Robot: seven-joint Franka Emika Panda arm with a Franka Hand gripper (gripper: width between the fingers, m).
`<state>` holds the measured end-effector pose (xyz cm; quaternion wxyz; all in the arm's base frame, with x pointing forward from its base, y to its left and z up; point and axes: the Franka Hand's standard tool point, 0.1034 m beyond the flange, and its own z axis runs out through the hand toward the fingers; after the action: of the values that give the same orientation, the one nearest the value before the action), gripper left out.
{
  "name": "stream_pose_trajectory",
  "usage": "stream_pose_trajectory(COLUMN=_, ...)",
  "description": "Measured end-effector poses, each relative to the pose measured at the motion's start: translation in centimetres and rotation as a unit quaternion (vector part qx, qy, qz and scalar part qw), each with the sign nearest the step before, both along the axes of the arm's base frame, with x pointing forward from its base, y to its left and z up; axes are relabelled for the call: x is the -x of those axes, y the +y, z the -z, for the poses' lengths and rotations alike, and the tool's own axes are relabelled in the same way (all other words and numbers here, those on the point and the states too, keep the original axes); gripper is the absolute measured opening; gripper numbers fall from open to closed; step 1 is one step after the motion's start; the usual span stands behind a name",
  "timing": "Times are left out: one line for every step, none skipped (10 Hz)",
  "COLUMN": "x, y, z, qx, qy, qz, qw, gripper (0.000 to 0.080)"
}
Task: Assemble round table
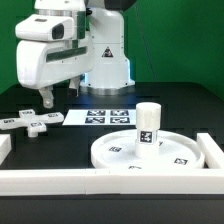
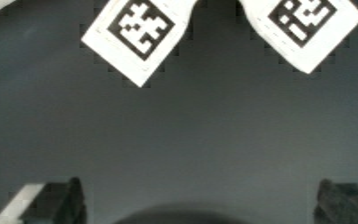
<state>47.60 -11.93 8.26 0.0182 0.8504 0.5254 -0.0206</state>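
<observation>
The claw (image 1: 58, 94) hangs empty above the dark bench (image 1: 60, 145), on the exterior view's left. In the wrist view its fingers (image 2: 51, 200) stand wide apart, with only bare bench between them. Nothing is held.

The disc (image 1: 150, 152) lies flat on the exterior view's right, tucked into the corner made by the white border bars (image 1: 60, 180). The leg (image 1: 148, 125) stands upright on the middle of it. Whether it is fastened or only set there cannot be told from here.

The cross-shaped piece (image 1: 30, 121) lies loose on the bench at the exterior view's left, well apart from the disc. It is near the claw but not under it: it sits lower and a little further to the exterior view's left. The marker board (image 1: 105, 117) lies between it and the disc.

With the leg already on the disc, the step in hand looks like fetching the cross-shaped piece, which would go on top of the leg. For that the claw would need to shift over the piece, line its fingers across one arm, come down and close. After that comes a lift high enough to clear the leg.

The wrist view also shows two white tagged squares (image 2: 144, 30) ahead of the fingers. Which thing carries them is not clear.
</observation>
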Motion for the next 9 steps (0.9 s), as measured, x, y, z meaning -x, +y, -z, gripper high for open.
stream_pose_trajectory(x=0.5, y=-1.2, z=0.0, qx=-0.002, qy=0.008, qz=-0.03, qw=1.0, gripper=0.0649)
stream_pose_trajectory(x=1.1, y=-2.9, z=0.1, qx=-0.002, qy=0.009, qz=-0.05, qw=0.999, gripper=0.0649)
stream_pose_trajectory(x=1.8, y=-4.3, z=0.3, qx=-0.002, qy=0.009, qz=-0.06, qw=0.998, gripper=0.0649)
stream_pose_trajectory(x=2.6, y=-5.4, z=0.5, qx=-0.003, qy=0.012, qz=-0.065, qw=0.998, gripper=0.0649)
stream_pose_trajectory(x=3.1, y=-6.3, z=0.6, qx=-0.004, qy=0.014, qz=-0.061, qw=0.998, gripper=0.0649)
stream_pose_trajectory(x=3.3, y=-6.7, z=0.6, qx=-0.004, qy=0.014, qz=-0.056, qw=0.998, gripper=0.0649)
stream_pose_trajectory(x=3.3, y=-6.6, z=0.6, qx=-0.004, qy=0.014, qz=-0.055, qw=0.998, gripper=0.0649)
stream_pose_trajectory(x=3.3, y=-6.6, z=0.6, qx=-0.004, qy=0.014, qz=-0.055, qw=0.998, gripper=0.0649)
stream_pose_trajectory(x=3.4, y=-6.6, z=0.8, qx=-0.005, qy=0.015, qz=-0.051, qw=0.999, gripper=0.0649)
